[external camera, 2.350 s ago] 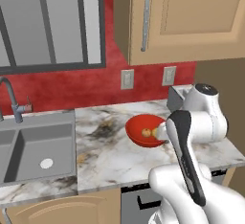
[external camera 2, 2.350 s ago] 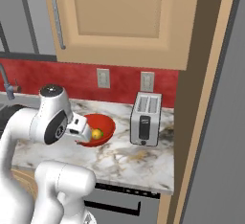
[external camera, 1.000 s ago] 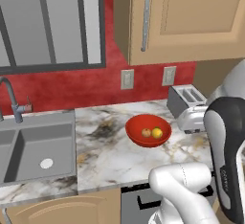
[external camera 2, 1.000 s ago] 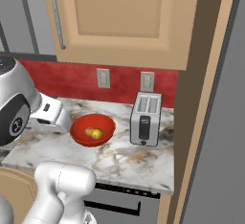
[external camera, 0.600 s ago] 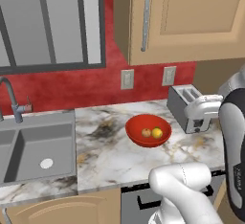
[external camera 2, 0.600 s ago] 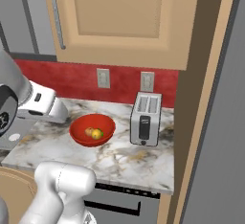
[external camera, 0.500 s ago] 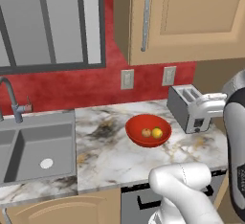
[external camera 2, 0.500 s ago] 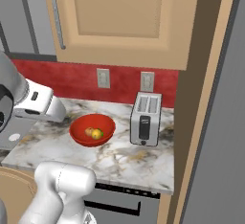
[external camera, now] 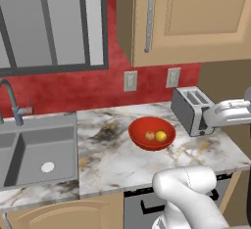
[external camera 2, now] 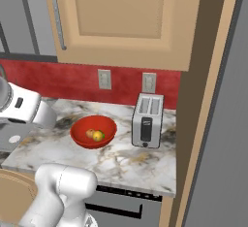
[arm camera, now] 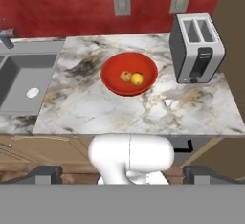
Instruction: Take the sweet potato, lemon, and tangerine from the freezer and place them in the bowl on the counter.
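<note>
Two fruits, sweet potato and lemon, in bowl; no legible writing.

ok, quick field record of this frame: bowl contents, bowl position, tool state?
bowl: red bowl on the counter, between sink and toaster
in bowl: sweet potato and lemon, side by side
tangerine: not in the bowl
tool: open, holding nothing, pulled back off the counter's front edge
</note>
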